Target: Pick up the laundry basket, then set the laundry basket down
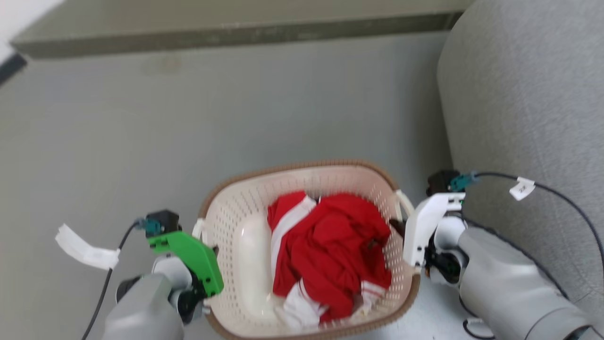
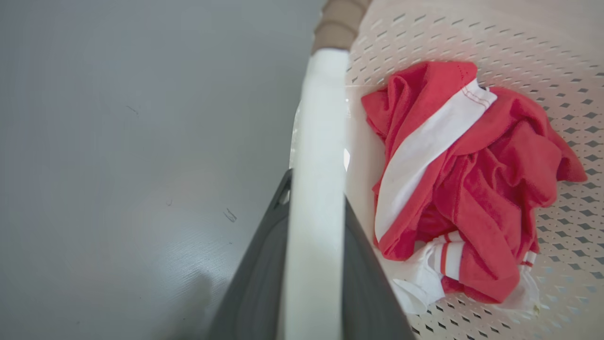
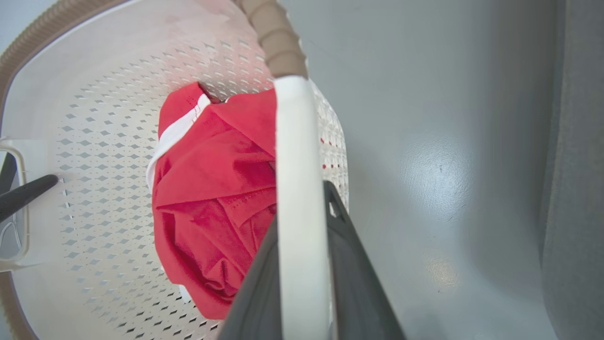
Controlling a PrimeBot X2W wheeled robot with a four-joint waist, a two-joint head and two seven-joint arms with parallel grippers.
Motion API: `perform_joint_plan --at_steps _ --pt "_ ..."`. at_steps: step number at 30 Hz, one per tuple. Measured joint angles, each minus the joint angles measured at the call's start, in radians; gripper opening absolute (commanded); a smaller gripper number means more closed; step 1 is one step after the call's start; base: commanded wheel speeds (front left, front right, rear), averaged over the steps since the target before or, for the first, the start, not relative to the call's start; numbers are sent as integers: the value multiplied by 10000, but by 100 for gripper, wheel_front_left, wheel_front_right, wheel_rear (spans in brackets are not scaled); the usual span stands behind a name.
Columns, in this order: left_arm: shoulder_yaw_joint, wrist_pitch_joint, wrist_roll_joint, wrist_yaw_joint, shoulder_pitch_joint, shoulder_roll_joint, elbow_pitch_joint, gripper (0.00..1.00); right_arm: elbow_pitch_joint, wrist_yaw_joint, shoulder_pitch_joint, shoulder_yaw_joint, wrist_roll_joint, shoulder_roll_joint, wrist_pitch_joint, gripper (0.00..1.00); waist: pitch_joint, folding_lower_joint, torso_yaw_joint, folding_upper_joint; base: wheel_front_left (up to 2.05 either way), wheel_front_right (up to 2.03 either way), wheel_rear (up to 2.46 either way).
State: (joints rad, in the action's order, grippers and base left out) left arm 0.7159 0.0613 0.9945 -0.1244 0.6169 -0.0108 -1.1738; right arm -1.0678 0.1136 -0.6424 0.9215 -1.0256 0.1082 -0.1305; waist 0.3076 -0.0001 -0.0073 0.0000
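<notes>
Two grippers, head view: you had the left gripper (image 1: 204, 243) at the laundry basket's (image 1: 302, 166) left handle (image 1: 198, 230) and the right gripper (image 1: 399, 225) at its right handle (image 1: 405, 200). Their fingers were mostly hidden there.
Basket, head view: it sat between your two arms over the grey floor (image 1: 236, 108), just beside grey upholstery (image 1: 528, 118) on your right. Whether its base touched the floor, you could not tell.
Contents, head view: a crumpled red-and-white garment (image 1: 330, 250) lay inside.
Left gripper, left wrist view: your left gripper (image 2: 315, 193) was clamped narrow on the white left handle (image 2: 321, 118), with a dark finger (image 2: 255, 283) on each side of the bar.
Basket, left wrist view: the laundry basket (image 2: 472, 38) and garment (image 2: 472, 179) lay right of the handle, the floor (image 2: 118, 141) left of it.
Right gripper, right wrist view: your right gripper (image 3: 302, 208) was likewise pinched tight on the right handle (image 3: 292, 132), with the garment (image 3: 212, 198) left of it inside the laundry basket (image 3: 118, 94).
Far side, right wrist view: a dark finger (image 3: 28, 189) of the left gripper reached in at the left handle.
</notes>
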Motion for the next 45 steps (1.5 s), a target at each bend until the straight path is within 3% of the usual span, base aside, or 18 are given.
perform_joint_plan --at_steps 16,45 --pt "318 525 383 -2 -559 21 -56 0 -194 0 521 336 -232 -58 -525 0 -1822 0 -246 0 0 0 0" --pt "623 564 497 0 -352 21 -69 0 -242 0 291 623 -441 15 -539 0 -1623 0 -412 0 0 0 0"
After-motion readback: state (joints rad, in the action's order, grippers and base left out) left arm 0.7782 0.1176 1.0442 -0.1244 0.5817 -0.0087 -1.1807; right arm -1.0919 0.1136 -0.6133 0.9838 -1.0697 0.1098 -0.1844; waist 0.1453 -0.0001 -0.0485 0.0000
